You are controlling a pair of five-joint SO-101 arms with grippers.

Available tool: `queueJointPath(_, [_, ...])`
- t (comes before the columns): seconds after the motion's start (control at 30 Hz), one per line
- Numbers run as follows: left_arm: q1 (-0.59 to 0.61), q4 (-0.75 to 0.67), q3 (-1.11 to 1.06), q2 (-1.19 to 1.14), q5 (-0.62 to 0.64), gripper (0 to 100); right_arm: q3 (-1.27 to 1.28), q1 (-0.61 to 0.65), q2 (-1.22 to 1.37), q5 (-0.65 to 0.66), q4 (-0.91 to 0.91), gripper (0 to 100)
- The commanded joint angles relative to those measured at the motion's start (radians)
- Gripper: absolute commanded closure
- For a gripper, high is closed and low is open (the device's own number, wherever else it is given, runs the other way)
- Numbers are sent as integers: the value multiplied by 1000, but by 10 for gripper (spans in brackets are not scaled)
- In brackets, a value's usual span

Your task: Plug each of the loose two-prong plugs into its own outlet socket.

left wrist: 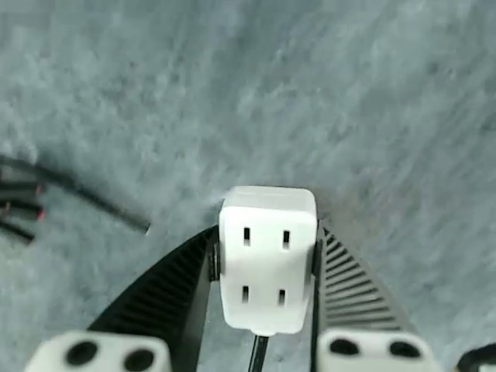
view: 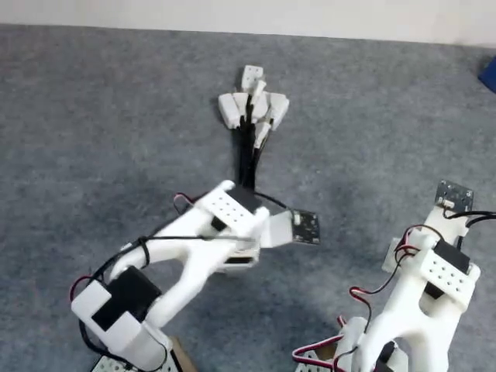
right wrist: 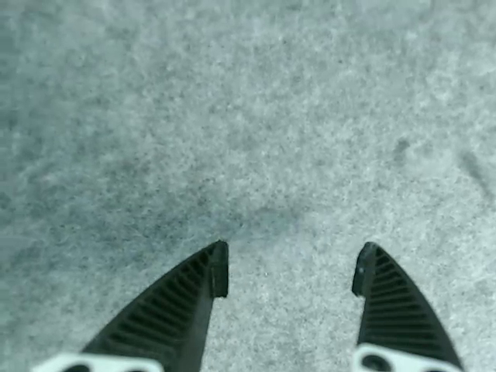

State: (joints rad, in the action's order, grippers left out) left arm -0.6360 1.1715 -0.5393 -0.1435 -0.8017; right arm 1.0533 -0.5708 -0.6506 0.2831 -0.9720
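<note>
Our left gripper is clamped on a white outlet socket, slots facing its camera, likely to shift it across the carpet. The loose plugs lie bunched at twelve o'clock. Our right gripper, fingers apart, hovers over carpet at four o'clock.

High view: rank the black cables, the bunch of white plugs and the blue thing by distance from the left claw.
1. black cables, just past the left claw and its socket block
2. bunch of white plugs, at the cables' far end
3. blue thing, far right edge
</note>
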Motion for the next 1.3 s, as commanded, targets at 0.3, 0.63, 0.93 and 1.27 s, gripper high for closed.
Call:
queueJointPath(0.3, [-39,-29,51,-4,51,962,-15,12,-33,14,-10,735])
queueJointPath(0.63, [97,-29,125,-2,44,728,-15,12,-33,14,-10,735])
queueJointPath(0.93, [257,199,449,1,43,728,-15,25,-33,14,-10,735])
queueJointPath(1.27, [288,354,611,-8,43,735,-1,64,-33,14,-10,735])
